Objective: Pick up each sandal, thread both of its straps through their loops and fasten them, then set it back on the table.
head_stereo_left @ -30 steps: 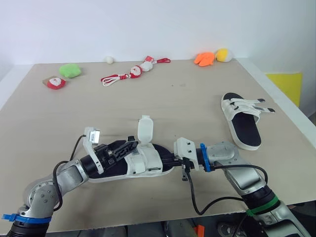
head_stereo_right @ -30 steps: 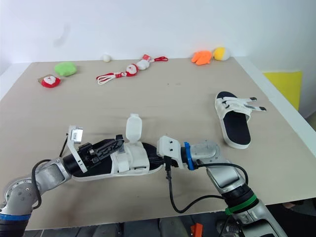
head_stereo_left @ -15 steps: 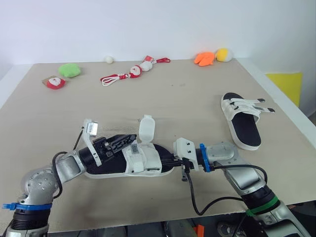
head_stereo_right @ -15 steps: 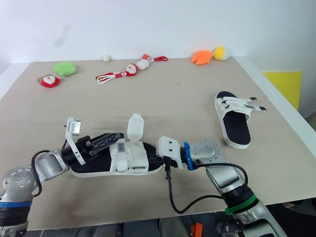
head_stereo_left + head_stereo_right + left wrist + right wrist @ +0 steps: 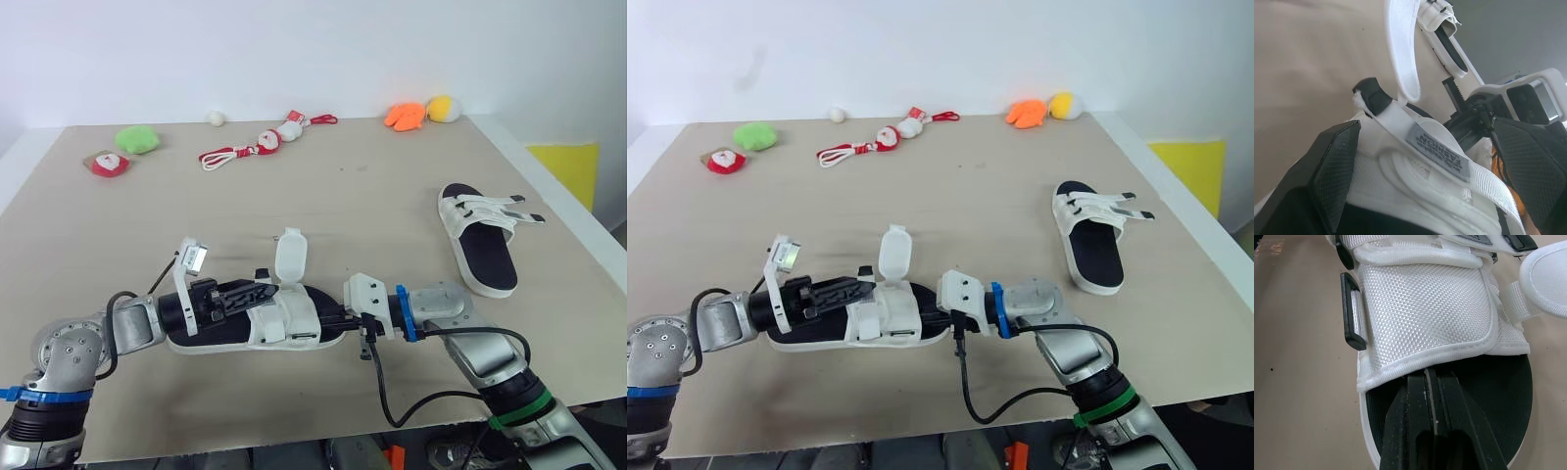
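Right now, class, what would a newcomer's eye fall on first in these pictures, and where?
A white sandal lies at the near edge of the table between the left gripper, open around its straps, and the right gripper, shut at its other end; one strap stands upright. A second sandal lies to the right, and small toys line the far edge.

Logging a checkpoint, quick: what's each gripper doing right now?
Left gripper: open, straddling the white upper of the near sandal.
Right gripper: shut, tips at that upper's edge, nothing seen between them.
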